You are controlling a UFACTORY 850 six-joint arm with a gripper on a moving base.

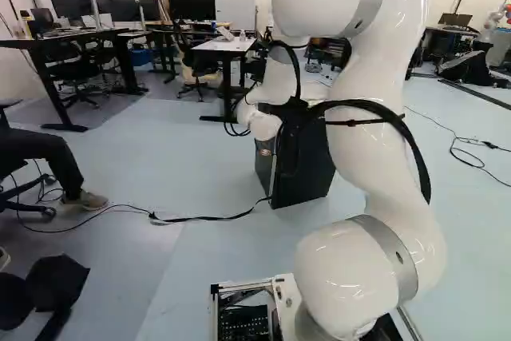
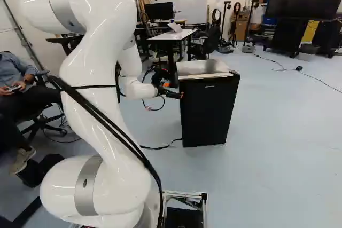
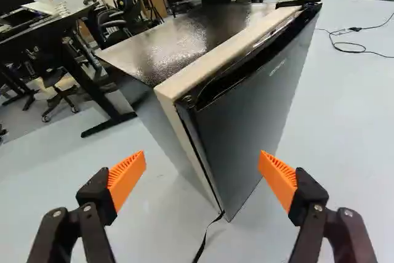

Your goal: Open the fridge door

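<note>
- At the foot of both base views, the glossy white arm (image 2: 93,94) rises from its lowest joint, beside a silver metal frame (image 2: 184,193) on the base.
- Farther out, the black two-fingered tool (image 2: 174,89) with orange ridged pads (image 3: 127,180) is open, its fingers spread wide with nothing gripped; in the right base view it appears just beside the fridge, near its top.
- Ahead of the tool, the small black box-shaped fridge (image 2: 208,113) stands upright on the pale blue-grey floor (image 2: 278,158), right of the middle in the right base view. Its flat dark door (image 3: 246,127) is closed against the body, with a pale strip (image 3: 209,56) along the top front edge.
- A thin black cable (image 1: 200,219) runs along the floor to the foot of the fridge.
- Beyond the fridge stands a white-topped desk with black legs (image 2: 173,35).
- Farther back, a black flat monitor (image 2: 160,10) stands in front of a white board (image 2: 191,10) by the wall.
</note>
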